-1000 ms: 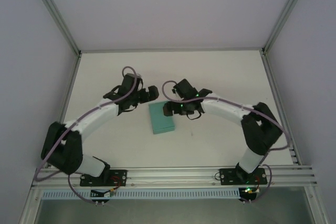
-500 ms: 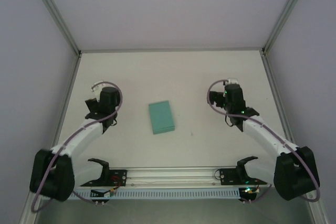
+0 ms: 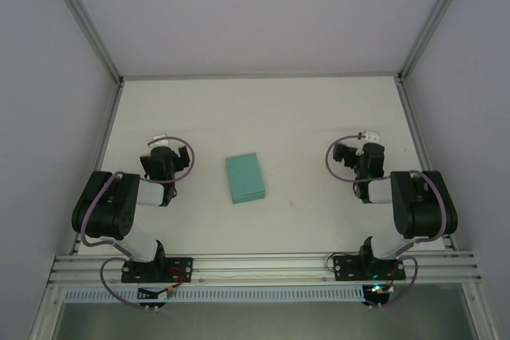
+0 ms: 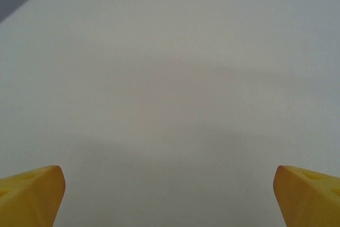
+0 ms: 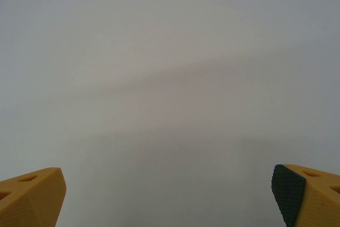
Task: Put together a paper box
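The paper box (image 3: 244,178) is a small flat teal-green rectangle lying alone on the white table, slightly turned, between the two arms. My left gripper (image 3: 162,151) is out over the table in front of its own base, well to the left of the box. My right gripper (image 3: 366,147) is out in front of its base the same way, well to the right. In each wrist view the two yellow fingertips (image 4: 32,195) (image 5: 305,192) stand far apart at the bottom corners with bare table between them. Both grippers are open and hold nothing.
The white table (image 3: 303,117) is walled by pale panels with aluminium posts (image 3: 80,17) at the back corners. An aluminium rail (image 3: 263,264) with both arm bases runs along the near edge.
Both arms have drawn back from the box at the centre to folded poses at the left and right. The box lies where it was, released.
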Controlling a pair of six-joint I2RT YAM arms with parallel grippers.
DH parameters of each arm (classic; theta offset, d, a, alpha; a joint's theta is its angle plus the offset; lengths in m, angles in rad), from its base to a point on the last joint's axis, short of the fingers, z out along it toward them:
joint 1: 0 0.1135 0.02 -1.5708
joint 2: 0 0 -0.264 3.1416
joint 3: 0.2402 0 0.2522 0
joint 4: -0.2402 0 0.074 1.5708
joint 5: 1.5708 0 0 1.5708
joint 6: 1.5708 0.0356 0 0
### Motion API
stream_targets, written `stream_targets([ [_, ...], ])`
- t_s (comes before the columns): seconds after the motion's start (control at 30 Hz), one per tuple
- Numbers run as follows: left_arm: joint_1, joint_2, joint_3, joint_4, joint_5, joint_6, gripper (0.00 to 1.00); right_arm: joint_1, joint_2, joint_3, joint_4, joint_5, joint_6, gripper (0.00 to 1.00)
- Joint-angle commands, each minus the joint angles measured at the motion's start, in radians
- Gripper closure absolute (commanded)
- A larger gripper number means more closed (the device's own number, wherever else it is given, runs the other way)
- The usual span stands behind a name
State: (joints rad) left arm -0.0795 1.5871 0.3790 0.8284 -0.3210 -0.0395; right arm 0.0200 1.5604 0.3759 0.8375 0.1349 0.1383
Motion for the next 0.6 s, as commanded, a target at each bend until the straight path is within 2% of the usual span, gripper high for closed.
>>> stream_targets([
  [0.0, 0.011, -0.014, 0.022, 0.038, 0.096, -0.004, 0.0, 0.0, -0.012, 0.012, 0.076, -0.05, 0.027, 0.0],
  [0.17, 0.003, -0.001, 0.016, 0.075, 0.084, 0.008, 0.0, -0.001, -0.013, 0.012, 0.079, -0.055, 0.022, 0.0],
  [0.27, 0.001, -0.003, 0.017, 0.071, 0.083, 0.006, 0.0, -0.002, -0.012, 0.026, 0.048, -0.113, 0.003, 0.0],
  [0.57, 0.001, -0.002, 0.015, 0.071, 0.083, 0.006, 0.0, -0.001, -0.011, 0.025, 0.055, -0.105, 0.007, 0.0],
])
